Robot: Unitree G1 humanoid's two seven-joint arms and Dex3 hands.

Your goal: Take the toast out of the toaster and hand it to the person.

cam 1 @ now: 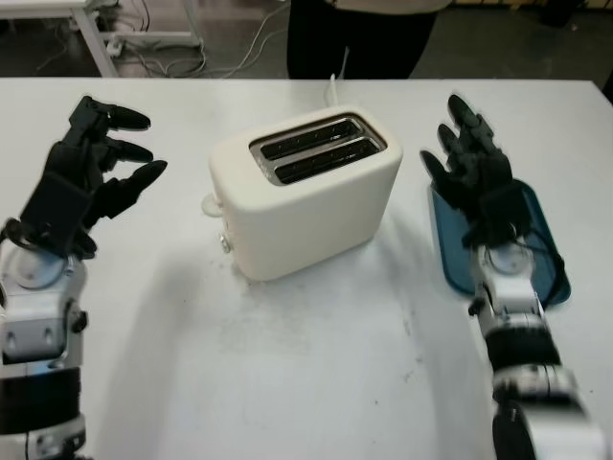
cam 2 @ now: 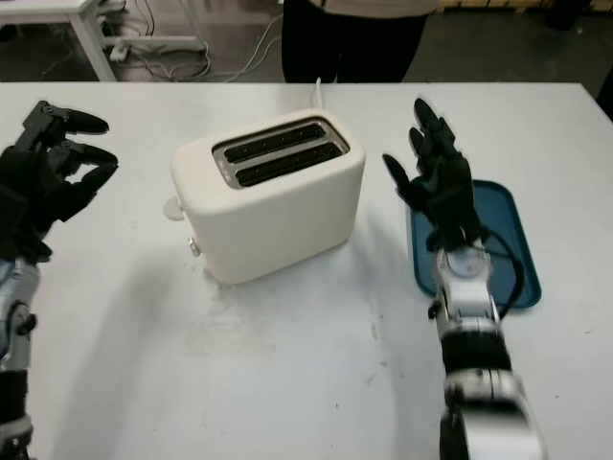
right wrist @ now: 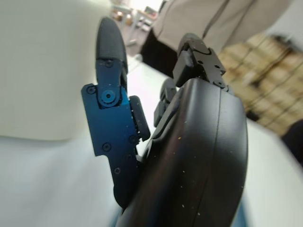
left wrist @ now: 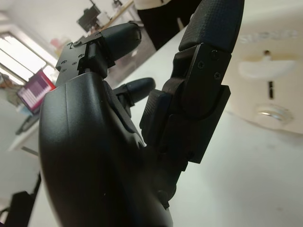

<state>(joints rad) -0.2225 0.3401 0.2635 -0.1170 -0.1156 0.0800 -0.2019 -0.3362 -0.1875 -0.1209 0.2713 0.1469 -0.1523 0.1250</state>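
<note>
No toast is seen in the dark slots of the toaster (cam 1: 305, 192), mid-table; whether any sits deeper cannot be told. The left hand (cam 1: 88, 177) and right hand (cam 1: 469, 168) are held either side of it, fingers extended and empty. Nothing is handed yet to the person (cam 1: 359, 34) beyond the far edge.

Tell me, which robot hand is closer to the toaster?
The right hand, open, is just off the toaster's side, above the blue tray. The left hand, also open, is farther from its other side.
</note>
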